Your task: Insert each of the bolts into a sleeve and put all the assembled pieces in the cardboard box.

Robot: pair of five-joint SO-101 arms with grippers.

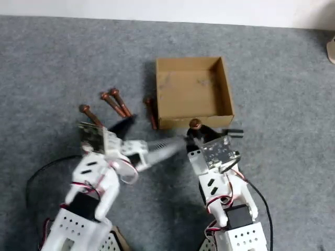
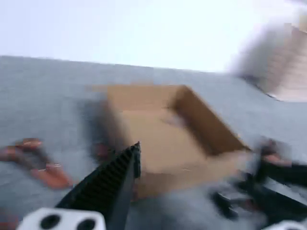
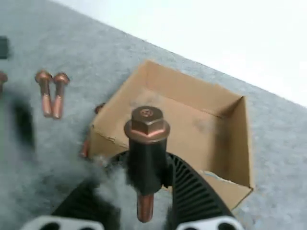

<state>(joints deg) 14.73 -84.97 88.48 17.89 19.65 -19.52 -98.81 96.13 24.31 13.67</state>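
My right gripper (image 3: 144, 191) is shut on a black sleeve (image 3: 144, 165) with a copper bolt (image 3: 146, 124) standing upright through it, just in front of the cardboard box (image 3: 192, 120). From above, this assembled piece (image 1: 195, 125) hangs at the near wall of the box (image 1: 193, 91). My left gripper (image 1: 154, 135) is raised to the left of it, open and blurred, with one black finger (image 2: 117, 179) pointing at the box (image 2: 163, 134). Loose bolts (image 1: 118, 103) lie left of the box, one bolt (image 1: 89, 114) nearer my left arm, another bolt (image 1: 151, 112) against the box's left wall.
Grey carpet covers the whole floor (image 1: 272, 78), with open room to the right of and behind the box. The two arm bases (image 1: 157, 230) stand apart at the near edge, and a black cable (image 1: 42, 172) trails on the left.
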